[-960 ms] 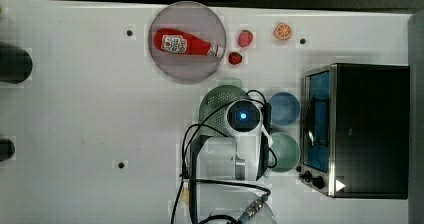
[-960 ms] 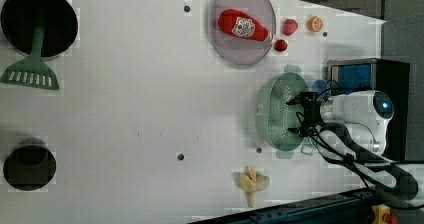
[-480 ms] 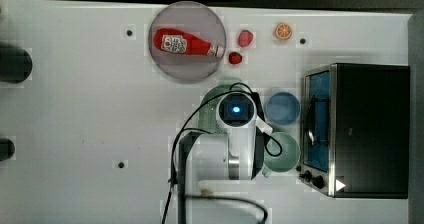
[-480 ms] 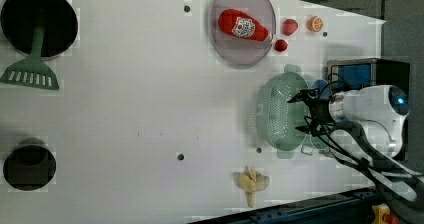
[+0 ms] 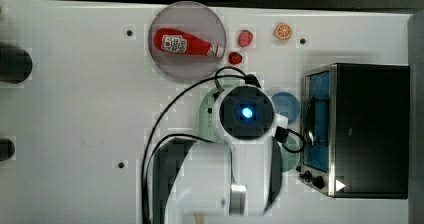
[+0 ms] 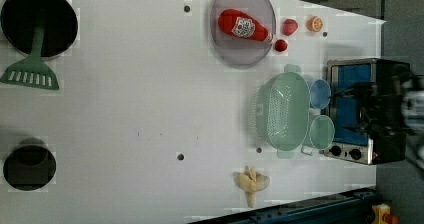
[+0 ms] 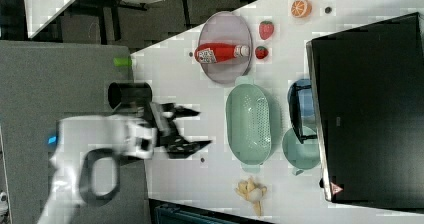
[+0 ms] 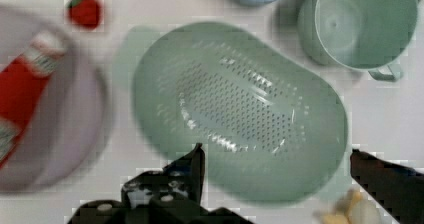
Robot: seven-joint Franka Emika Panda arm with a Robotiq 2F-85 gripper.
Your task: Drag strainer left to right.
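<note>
The strainer (image 6: 283, 111) is a pale mint-green oblong colander lying on the white table (image 6: 125, 109), beside a blue bowl (image 6: 320, 93) and a green mug (image 6: 321, 132). My gripper (image 7: 202, 129) hangs open well above the strainer (image 7: 248, 124), holding nothing. In the wrist view the strainer (image 8: 240, 109) lies below, apart from the two dark fingertips (image 8: 197, 159). In the top view my arm's wrist (image 5: 246, 112) covers most of the strainer (image 5: 205, 116). In the left view the gripper (image 6: 357, 109) is blurred in front of the toaster oven.
A toaster oven (image 6: 367, 111) stands just beyond the bowl and mug. A ketchup bottle (image 6: 242, 25) lies on a grey plate (image 6: 225, 54), with strawberries (image 6: 289, 26) and an orange slice (image 6: 315, 23) nearby. A banana (image 6: 252, 181), a green spatula (image 6: 31, 74) and black pots (image 6: 29, 164) also sit on the table.
The arm has lifted away from the strainer, sliding toward the left view's right. The strainer has stayed where it was.
</note>
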